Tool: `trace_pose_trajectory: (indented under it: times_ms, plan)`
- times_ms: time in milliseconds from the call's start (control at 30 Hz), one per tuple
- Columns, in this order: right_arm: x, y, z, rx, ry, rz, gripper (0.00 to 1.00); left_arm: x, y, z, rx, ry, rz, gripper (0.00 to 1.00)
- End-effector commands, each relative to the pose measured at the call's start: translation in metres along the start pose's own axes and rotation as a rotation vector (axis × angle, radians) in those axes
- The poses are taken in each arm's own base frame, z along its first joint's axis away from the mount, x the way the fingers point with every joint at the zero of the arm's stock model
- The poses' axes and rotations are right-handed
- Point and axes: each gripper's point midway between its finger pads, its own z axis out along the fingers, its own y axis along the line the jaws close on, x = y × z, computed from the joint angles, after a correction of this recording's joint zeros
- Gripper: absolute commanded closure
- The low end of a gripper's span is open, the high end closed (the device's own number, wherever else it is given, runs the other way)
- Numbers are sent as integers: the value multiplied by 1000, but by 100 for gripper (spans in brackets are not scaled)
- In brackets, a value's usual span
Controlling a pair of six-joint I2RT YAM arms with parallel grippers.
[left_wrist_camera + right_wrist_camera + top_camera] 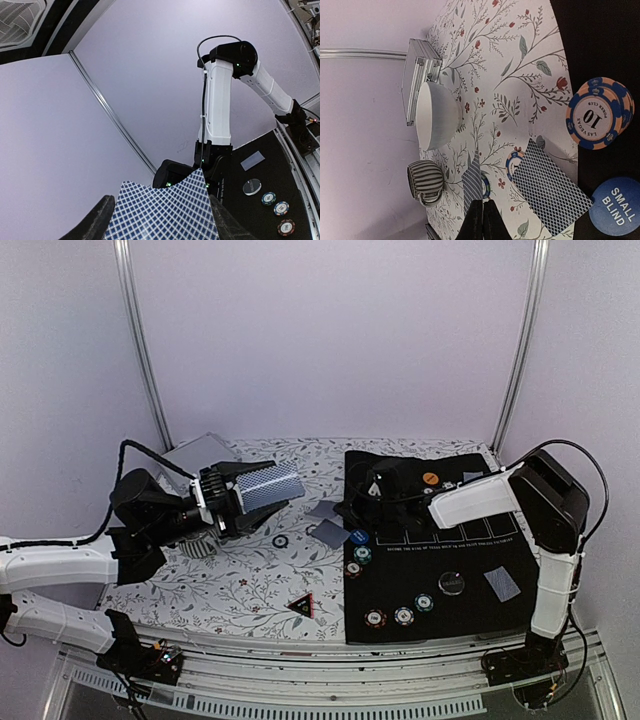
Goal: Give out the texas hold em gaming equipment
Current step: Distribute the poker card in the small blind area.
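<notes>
A stack of blue-checked playing cards (268, 484) (150, 215) sits between the fingers of my left gripper (240, 496) (160, 200), raised above the floral cloth at the left. My right gripper (347, 508) (482, 204) is shut on a single card (474, 184) (323, 509), seen edge-on just above the cloth. Another card (330, 533) (550, 187) lies flat near the mat's left edge, over part of a chip (513, 162). The blue button (615, 206) (359, 537) and an orange-blue chip stack (597, 120) lie on the black mat (440, 550).
Three chips (404, 615) line the mat's front, with a disc (452, 582) and a card (503, 583) behind them. A lone chip (282, 540) rests on the cloth. White bowl (437, 116), striped mug (426, 182) and metal case (200, 455) stand at the left.
</notes>
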Motion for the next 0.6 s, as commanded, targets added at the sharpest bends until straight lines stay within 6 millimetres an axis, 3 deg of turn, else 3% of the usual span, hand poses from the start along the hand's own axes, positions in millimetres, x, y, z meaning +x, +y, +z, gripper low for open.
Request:
trace_pose_trajectory:
  times_ms: [0,200,433,567]
  plan:
    - [1,7,9,-35,7,105,99,-14,2,-1,-8,-38,22,44]
    - [4,1,9,-1,19,185,96,-14,3,-1,-9,-36,25,44]
    - [14,-3,8,16,72,240,66,-15,3,-1,-11,-39,30,44]
    - [14,1,-2,13,71,257,62,-16,4,-2,-13,-39,33,44]
